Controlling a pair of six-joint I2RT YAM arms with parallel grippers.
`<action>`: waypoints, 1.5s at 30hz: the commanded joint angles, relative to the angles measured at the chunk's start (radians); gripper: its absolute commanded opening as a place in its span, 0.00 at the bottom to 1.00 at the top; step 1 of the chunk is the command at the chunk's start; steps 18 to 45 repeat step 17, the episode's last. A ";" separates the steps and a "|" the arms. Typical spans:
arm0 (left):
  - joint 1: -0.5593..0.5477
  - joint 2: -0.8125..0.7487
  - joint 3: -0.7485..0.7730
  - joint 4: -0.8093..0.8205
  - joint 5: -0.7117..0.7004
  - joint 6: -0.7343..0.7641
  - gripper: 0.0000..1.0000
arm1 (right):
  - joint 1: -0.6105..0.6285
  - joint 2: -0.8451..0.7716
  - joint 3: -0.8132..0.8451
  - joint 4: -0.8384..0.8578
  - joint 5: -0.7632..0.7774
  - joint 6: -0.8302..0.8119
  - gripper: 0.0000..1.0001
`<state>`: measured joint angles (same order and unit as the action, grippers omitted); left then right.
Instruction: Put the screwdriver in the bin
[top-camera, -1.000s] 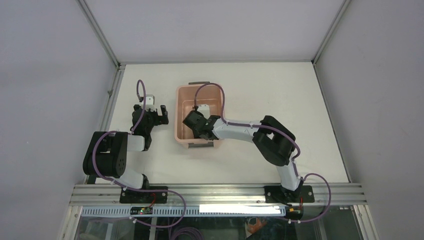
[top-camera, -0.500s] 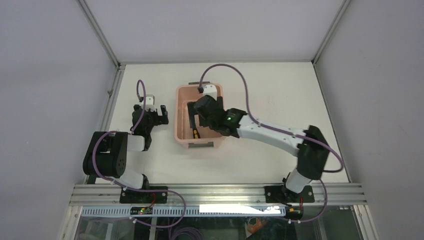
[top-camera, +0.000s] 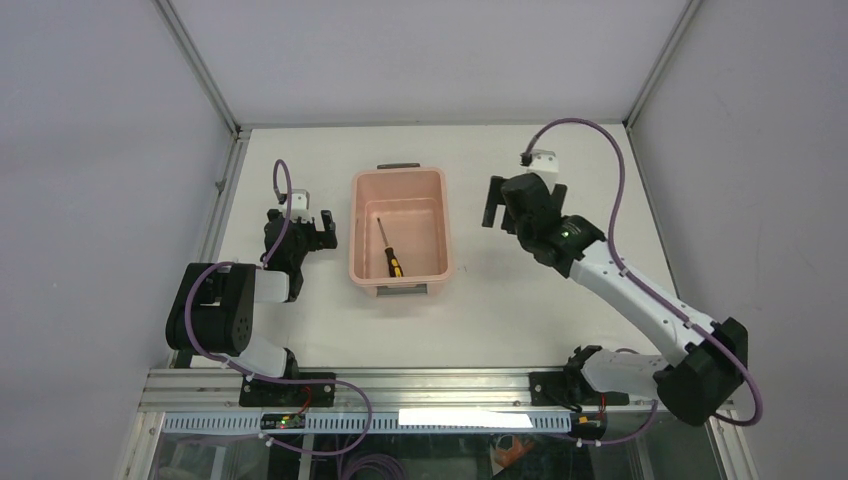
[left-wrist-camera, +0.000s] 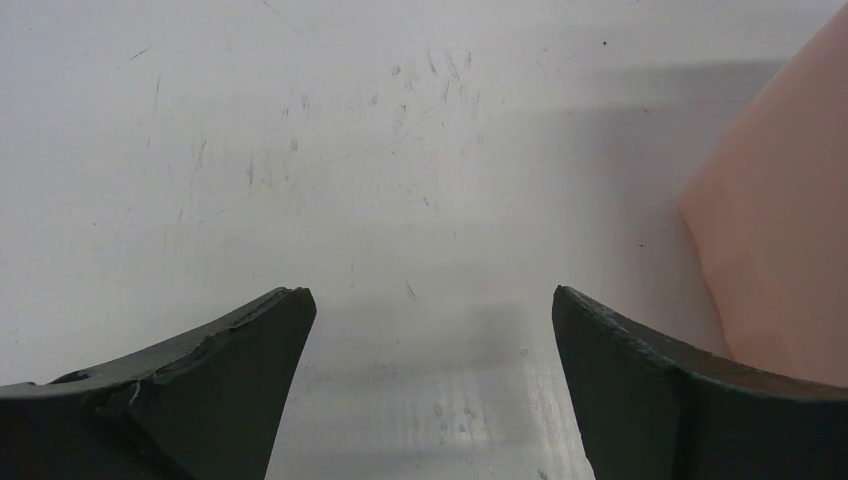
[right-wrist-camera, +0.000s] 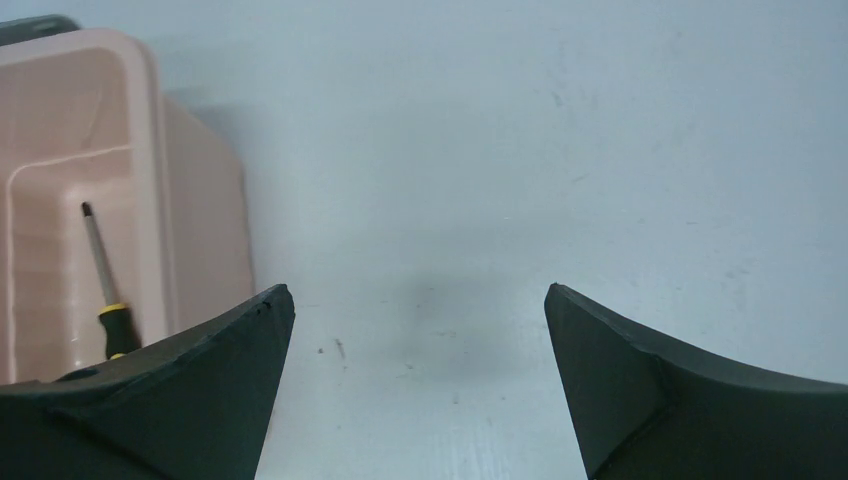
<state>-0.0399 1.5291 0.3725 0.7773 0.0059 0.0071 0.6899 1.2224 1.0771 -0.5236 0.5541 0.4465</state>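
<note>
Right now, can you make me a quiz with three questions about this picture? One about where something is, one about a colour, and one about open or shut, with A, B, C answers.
1. Where is the screwdriver?
A. held in a gripper
B. lying inside the bin
C. balanced on the bin's rim

2. What colour is the bin?
A. pale pink
B. blue
C. green

3. How is the right gripper?
A. shut on the screwdriver
B. open and empty
C. shut on nothing

Answers:
1 B, since the screwdriver lies flat on the bin's floor.
2 A, since the bin's walls and floor are pale pink.
3 B, since its fingers stand wide apart with nothing between them.
</note>
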 joint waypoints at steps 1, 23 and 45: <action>-0.006 -0.022 0.011 0.027 0.010 -0.016 0.99 | -0.056 -0.136 -0.048 -0.082 0.070 0.013 0.99; -0.006 -0.021 0.011 0.027 0.009 -0.016 0.99 | -0.069 -0.349 -0.205 -0.062 0.067 0.022 0.99; -0.006 -0.021 0.011 0.027 0.009 -0.016 0.99 | -0.069 -0.349 -0.205 -0.062 0.067 0.022 0.99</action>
